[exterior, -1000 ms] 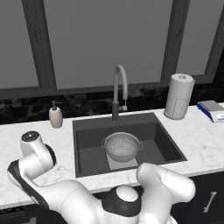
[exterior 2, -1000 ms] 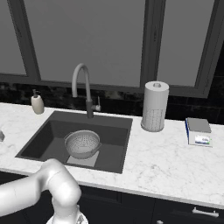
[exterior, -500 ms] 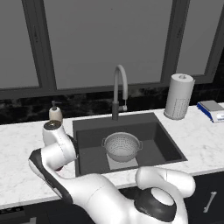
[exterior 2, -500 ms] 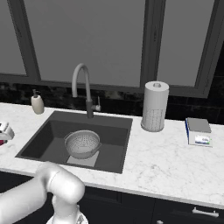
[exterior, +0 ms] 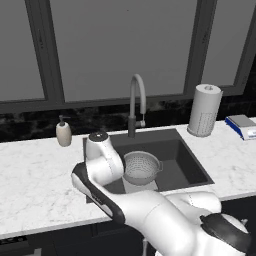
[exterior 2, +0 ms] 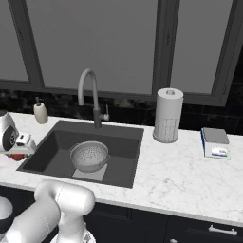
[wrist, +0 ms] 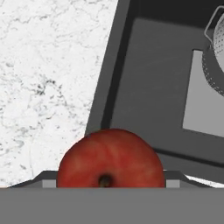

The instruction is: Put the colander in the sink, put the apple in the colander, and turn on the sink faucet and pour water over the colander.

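Observation:
The silvery perforated colander (exterior: 141, 166) (exterior 2: 88, 155) stands upright in the dark sink (exterior: 185, 160) (exterior 2: 121, 156), on the pale square at its bottom. My gripper (exterior 2: 18, 153) hovers over the sink's left rim, shut on the red apple (wrist: 110, 159) (exterior 2: 19, 156). In the hand view the apple sits close at the bottom between the fingertips. Beyond it lie the sink's left wall and part of the colander (wrist: 216, 57) at the upper right. The grey gooseneck faucet (exterior: 136, 102) (exterior 2: 90, 95) rises behind the basin, and no water runs from it.
A beige soap dispenser (exterior: 63, 134) (exterior 2: 40, 113) stands on the marble left of the faucet. A paper towel roll (exterior: 204, 110) (exterior 2: 167, 115) stands right of the sink, with a small box (exterior: 242, 125) (exterior 2: 215, 142) farther right. White marble counter (wrist: 48, 65) spreads left of the basin.
My arm has swung right from the left counter to the sink's left rim, carrying the apple. The colander has stayed in place.

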Controlling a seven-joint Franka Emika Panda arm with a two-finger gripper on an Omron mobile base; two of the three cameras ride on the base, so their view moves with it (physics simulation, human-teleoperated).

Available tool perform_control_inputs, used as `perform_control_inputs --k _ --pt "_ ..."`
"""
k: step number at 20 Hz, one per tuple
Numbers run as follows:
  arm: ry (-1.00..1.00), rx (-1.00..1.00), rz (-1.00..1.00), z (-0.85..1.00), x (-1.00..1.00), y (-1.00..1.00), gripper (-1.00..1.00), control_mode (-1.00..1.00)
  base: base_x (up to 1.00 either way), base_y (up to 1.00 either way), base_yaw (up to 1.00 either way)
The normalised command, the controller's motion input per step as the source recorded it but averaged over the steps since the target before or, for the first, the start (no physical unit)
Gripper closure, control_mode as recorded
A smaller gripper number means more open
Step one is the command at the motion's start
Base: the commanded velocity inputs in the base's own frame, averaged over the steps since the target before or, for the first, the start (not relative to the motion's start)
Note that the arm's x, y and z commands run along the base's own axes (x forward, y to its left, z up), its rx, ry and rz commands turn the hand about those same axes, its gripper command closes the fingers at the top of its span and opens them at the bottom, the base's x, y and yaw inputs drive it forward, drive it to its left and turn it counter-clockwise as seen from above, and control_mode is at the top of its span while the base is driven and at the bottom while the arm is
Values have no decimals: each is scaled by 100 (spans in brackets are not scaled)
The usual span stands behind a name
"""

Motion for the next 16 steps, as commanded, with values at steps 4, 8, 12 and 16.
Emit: perform_control_inputs --k 4,8,12,16 --pt "0 0 0 5 0 -100 100 -100 0 0 0" --pt "0 0 0 3 0 -100 100 -100 0 0 0" --pt "0 0 0 2 0 -100 100 -100 0 0 0" --pt "0 0 0 0 0 -100 100 -100 0 0 0"
